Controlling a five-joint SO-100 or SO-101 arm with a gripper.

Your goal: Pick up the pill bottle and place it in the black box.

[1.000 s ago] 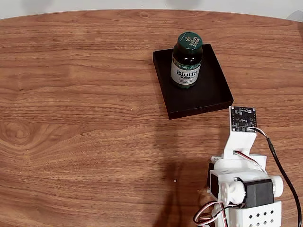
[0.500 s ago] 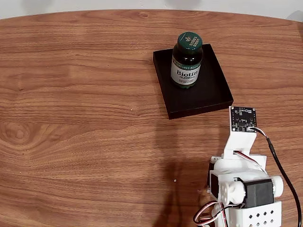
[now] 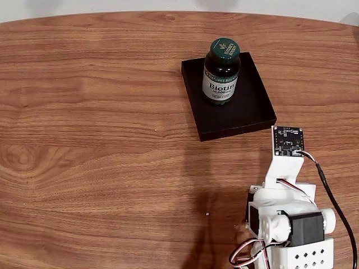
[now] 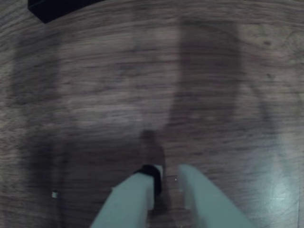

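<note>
- The pill bottle [image 3: 221, 71] stands upright inside the black box [image 3: 252, 112].
- The gripper [image 4: 167, 175] hangs over bare worktop [image 3: 101, 145], jaws nearly together, holding nothing.

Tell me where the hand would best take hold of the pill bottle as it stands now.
Probably around the label band of the pill bottle, below the cap: it stands upright in the black box, round-sided, so fingers coming in level from the arm's side can straddle it.
</note>
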